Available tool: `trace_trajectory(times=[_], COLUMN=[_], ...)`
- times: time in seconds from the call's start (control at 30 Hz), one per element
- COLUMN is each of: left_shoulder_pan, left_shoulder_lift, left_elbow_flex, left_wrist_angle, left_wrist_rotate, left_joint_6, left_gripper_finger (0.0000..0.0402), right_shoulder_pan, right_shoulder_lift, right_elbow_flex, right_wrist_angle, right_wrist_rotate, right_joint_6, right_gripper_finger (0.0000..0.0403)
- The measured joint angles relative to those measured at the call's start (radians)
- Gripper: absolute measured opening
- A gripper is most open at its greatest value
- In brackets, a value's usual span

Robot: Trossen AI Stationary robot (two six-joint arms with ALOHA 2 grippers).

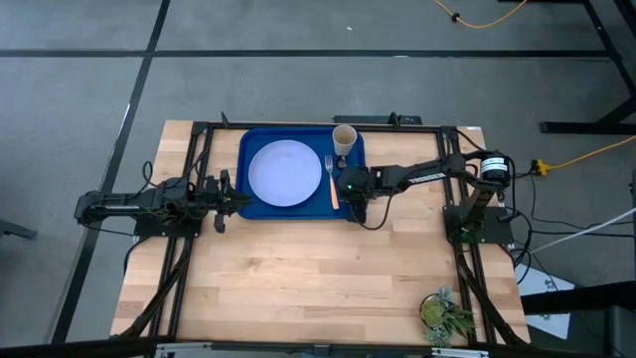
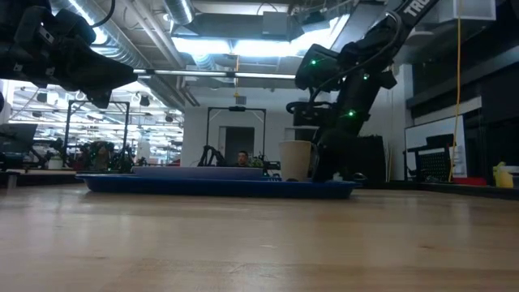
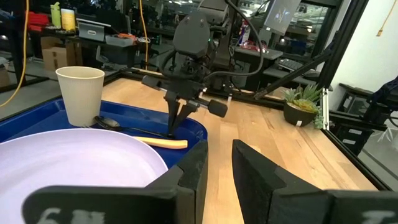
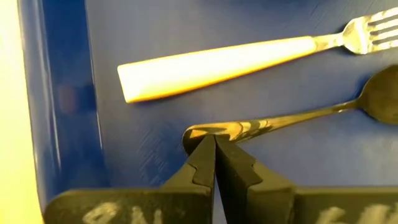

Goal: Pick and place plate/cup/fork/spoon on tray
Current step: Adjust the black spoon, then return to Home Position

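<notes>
The blue tray (image 1: 248, 149) lies at the table's far middle. On it lie the pale plate (image 1: 283, 172), the tan cup (image 1: 344, 137) upright at the far right corner, and the wooden-handled fork (image 1: 331, 181) right of the plate. The dark spoon (image 3: 109, 122) lies beside the fork, its bowl near the cup. My right gripper (image 4: 214, 140) stands over the tray's near right part, shut on the spoon. My left gripper (image 3: 217, 168) hovers at the tray's left edge (image 1: 238, 199), slightly open and empty. My right gripper pinches the free end of the spoon's handle (image 4: 205, 132) between its two fingertips. The fingers (image 3: 173, 124) point down from above. The spoon's bowl (image 4: 382, 93) rests on the tray floor, and the handle lies low along it next to the fork's handle (image 4: 217, 65).
A small potted plant (image 1: 444, 313) stands at the table's near right corner. The tray's raised rim (image 4: 56, 93) runs just beside the spoon's handle end. Bare wood table (image 1: 318, 278) spreads on the near side of the tray.
</notes>
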Motion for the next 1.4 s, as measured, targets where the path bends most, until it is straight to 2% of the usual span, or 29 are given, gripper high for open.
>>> trace_trajectory(times=[0.37, 0.47, 0.57, 0.67, 0.87, 1.0, 1.2, 1.4], left_shoulder_pan=[0.000, 0.000, 0.000, 0.000, 0.000, 0.000, 0.000, 0.000], left_shoulder_lift=[0.000, 0.000, 0.000, 0.000, 0.000, 0.000, 0.000, 0.000], left_elbow_flex=[0.000, 0.000, 0.000, 0.000, 0.000, 0.000, 0.000, 0.000], left_wrist_angle=[0.000, 0.000, 0.000, 0.000, 0.000, 0.000, 0.000, 0.000], left_wrist_rotate=[0.000, 0.000, 0.000, 0.000, 0.000, 0.000, 0.000, 0.000], left_joint_6=[0.000, 0.000, 0.000, 0.000, 0.000, 0.000, 0.000, 0.000], left_gripper_finger=[0.0065, 0.0065, 0.0065, 0.0065, 0.0065, 0.0065, 0.0065, 0.0065], right_shoulder_pan=[0.010, 0.020, 0.041, 0.062, 0.104, 0.126, 0.145, 0.170], right_shoulder_lift=[-0.001, -0.040, -0.111, -0.217, -0.472, -0.674, -0.990, -1.201], right_elbow_flex=[0.007, 0.006, 0.006, -0.033, -0.303, -0.438, -0.657, -0.785], right_wrist_angle=[-0.005, -0.005, -0.031, -0.047, 0.175, 0.201, 0.190, 0.203], right_wrist_rotate=[0.000, 0.001, 0.046, 0.078, 0.066, 0.033, 0.034, 0.034], right_joint_6=[-0.001, 0.005, 0.018, 0.063, 0.248, 0.347, 0.347, 0.347], right_gripper_finger=[0.0017, 0.0017, 0.0017, 0.0017, 0.0017, 0.0017, 0.0017, 0.0017])
